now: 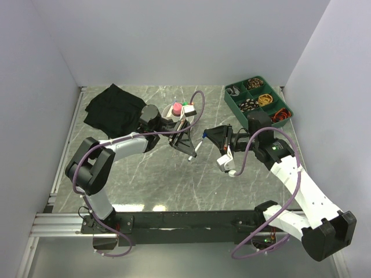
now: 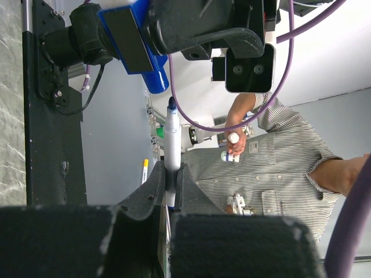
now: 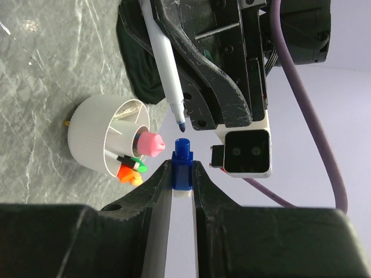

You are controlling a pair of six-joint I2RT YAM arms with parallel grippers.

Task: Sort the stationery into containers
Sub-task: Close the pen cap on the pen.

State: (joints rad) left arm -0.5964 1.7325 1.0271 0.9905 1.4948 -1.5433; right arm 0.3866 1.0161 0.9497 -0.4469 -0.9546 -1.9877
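While left end effector (image 2: 172, 179) clamps a pen (image 3: 165, 63) near the bowl (image 3: 93, 139), right end effector (image 3: 182, 176), gripping the cap (image 3: 182, 156), must align squarely.

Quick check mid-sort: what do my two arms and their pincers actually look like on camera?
Left arm and right arm: white links, black joints, looping purple cables. Left pincer and right pincer: matte black, tapering to narrow tips.
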